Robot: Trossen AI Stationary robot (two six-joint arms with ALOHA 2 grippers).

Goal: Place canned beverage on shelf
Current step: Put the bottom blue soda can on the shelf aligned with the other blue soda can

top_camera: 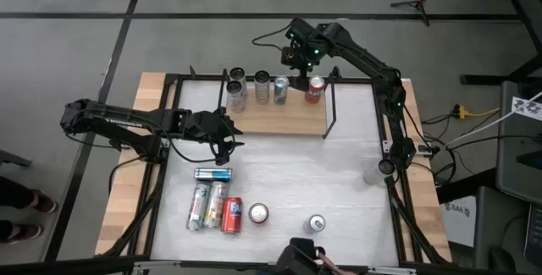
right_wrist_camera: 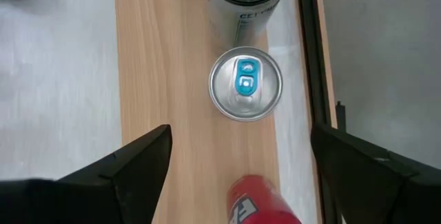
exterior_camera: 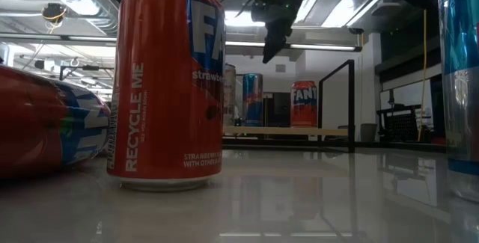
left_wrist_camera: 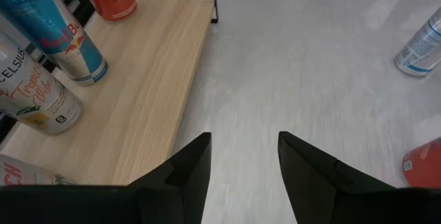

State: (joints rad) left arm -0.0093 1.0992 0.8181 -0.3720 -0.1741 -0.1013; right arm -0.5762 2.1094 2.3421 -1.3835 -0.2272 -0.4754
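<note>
The shelf (top_camera: 279, 116) is a light-wood board with black rod uprights at the table's far side. Along its far edge stand several cans, among them a red can (top_camera: 315, 89) at the right end and a silver can with a blue tab (right_wrist_camera: 245, 84) beside it. My right gripper (right_wrist_camera: 241, 134) hangs open above the shelf's right part, and the red can (right_wrist_camera: 262, 203) shows below, between its fingers and clear of them. My left gripper (left_wrist_camera: 244, 138) is open over the bare tabletop, beside the shelf's near left corner (top_camera: 224, 131).
Near the table's front edge lie several cans (top_camera: 212, 203) on their sides, with a red can (top_camera: 232, 214) among them. Two upright cans (top_camera: 258, 214) (top_camera: 316, 222) stand to their right. A black upright rod (top_camera: 330, 106) rises at the shelf's right end.
</note>
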